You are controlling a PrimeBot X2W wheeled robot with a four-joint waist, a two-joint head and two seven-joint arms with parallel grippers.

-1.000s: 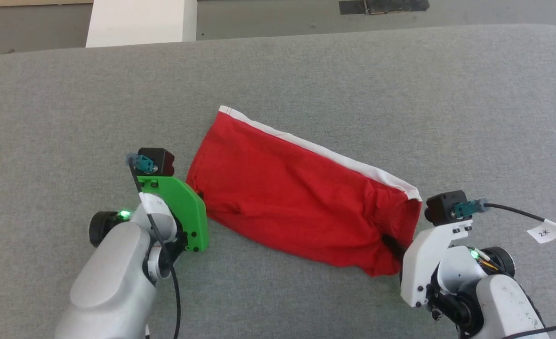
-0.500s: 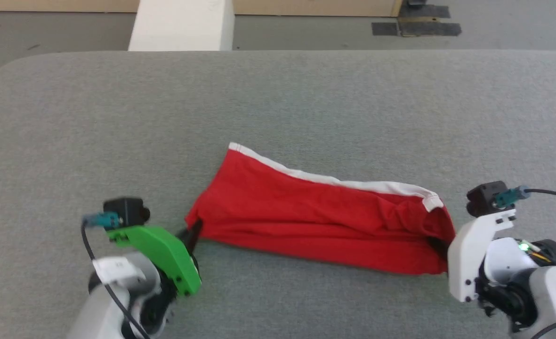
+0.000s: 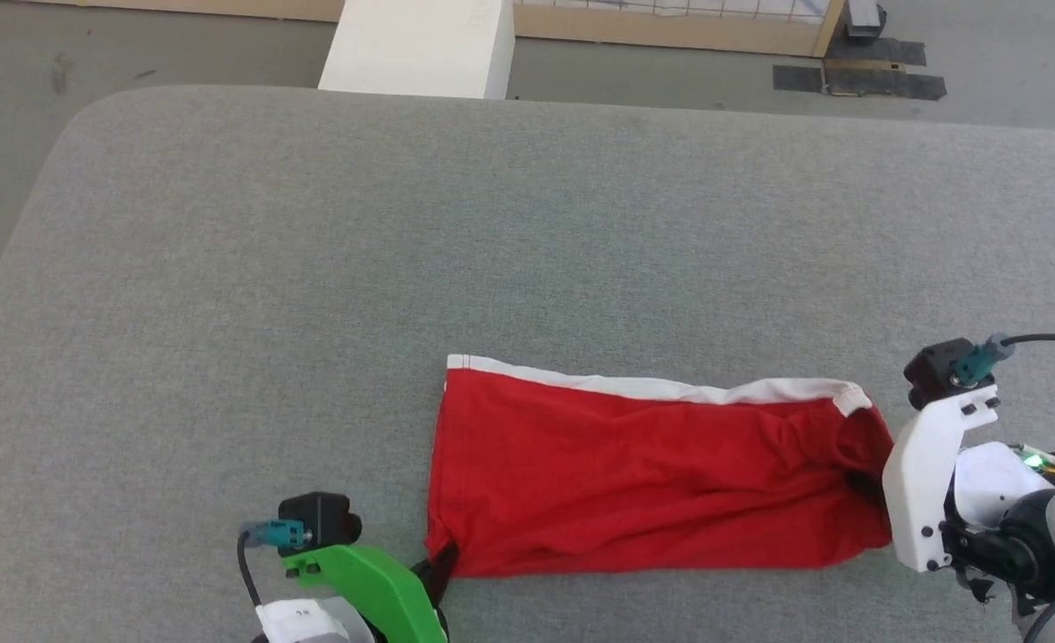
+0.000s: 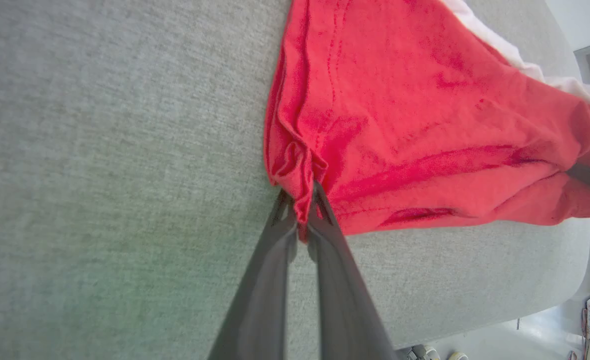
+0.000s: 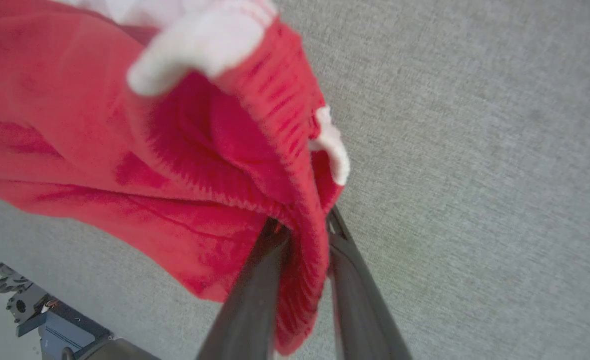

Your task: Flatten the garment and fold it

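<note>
Flattening is under way: the red garment point(image 3: 652, 473) lies stretched at the grey table's point(image 3: 402, 268) six o'clock. The left gripper point(image 4: 299, 202) pinches its seven o'clock corner tight, and the right gripper point(image 5: 303, 222) clasps its three o'clock end. Next, it likely needs smoothing flat.

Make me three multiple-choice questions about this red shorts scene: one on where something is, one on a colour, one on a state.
1. In the head view, where on the shorts does the white trim band run?
A) along the far edge
B) along the near edge
C) across the middle

2. What colour is the padded table?
A) blue
B) grey
C) green

3. What is the left hand doing?
A) hanging open above the shorts
B) resting open on the table
C) shut on a corner of the shorts

Answers: 1 A, the band lines the edge away from the robot; 2 B, grey cloth covers it; 3 C, it pinches bunched red fabric.
</note>
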